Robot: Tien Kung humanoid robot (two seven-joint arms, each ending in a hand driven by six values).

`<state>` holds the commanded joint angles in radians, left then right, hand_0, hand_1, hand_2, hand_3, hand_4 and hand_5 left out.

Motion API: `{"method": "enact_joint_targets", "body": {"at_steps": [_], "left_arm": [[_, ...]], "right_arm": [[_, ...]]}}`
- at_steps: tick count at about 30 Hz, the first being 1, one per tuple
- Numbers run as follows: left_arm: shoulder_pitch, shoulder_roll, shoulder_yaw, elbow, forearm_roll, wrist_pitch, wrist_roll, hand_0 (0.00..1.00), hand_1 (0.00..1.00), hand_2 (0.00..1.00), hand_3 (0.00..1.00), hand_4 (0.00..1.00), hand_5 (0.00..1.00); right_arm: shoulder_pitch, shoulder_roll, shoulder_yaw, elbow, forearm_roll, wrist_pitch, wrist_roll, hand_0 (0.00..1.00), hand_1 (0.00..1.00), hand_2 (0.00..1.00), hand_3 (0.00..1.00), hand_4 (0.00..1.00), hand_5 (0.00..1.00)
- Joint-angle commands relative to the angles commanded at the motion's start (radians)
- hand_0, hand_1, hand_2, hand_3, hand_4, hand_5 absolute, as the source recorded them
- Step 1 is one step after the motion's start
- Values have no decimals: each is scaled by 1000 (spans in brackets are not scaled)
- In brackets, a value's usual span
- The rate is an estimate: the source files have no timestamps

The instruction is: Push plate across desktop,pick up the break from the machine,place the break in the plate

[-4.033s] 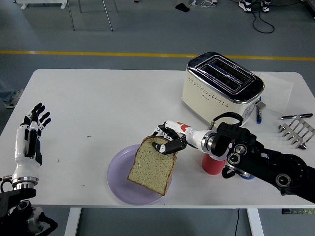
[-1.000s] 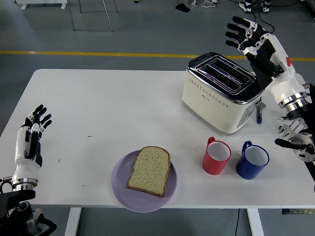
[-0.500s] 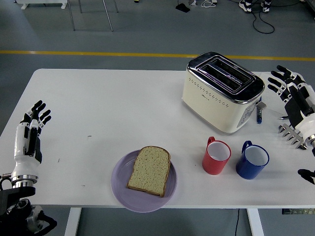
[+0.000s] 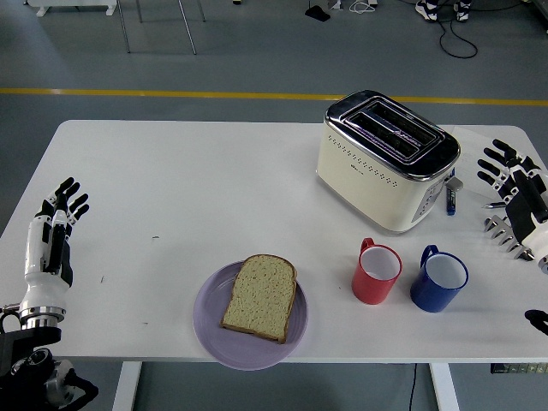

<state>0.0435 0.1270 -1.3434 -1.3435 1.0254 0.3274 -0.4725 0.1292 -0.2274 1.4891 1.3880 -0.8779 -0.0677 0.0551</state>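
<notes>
The bread slice (image 4: 260, 297) lies flat in the purple plate (image 4: 205, 330) near the tabletop's (image 4: 188, 188) front edge, between both empty, spread-fingered hands; left hand (image 4: 58, 218) and right hand (image 4: 514, 184) sit well apart at opposite edges

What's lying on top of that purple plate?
One slice of bread lies flat on the purple plate, and neither robot hand is touching it. The plate's middle is covered by the slice, so whatever is beneath it there cannot be seen.
</notes>
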Motion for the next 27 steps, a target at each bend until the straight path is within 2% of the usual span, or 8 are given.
{"method": "enact_joint_targets", "body": {"at_steps": [12,18,27], "left_arm": [[8,-2,2,-2,1,-3,7,800,827,898,857,504,903],[13,-2,-8,-24,0,-13,23,801,827,898,856,502,902],[21,1,-55,-65,22,-91,117,810,829,894,853,504,909]], "right_arm": [[-11,-1,2,-4,0,3,-2,863,796,806,795,504,597],[-13,-2,4,-6,0,5,-3,864,796,807,796,504,597],[-12,-2,7,-10,0,9,-6,864,797,809,796,505,596]]}}
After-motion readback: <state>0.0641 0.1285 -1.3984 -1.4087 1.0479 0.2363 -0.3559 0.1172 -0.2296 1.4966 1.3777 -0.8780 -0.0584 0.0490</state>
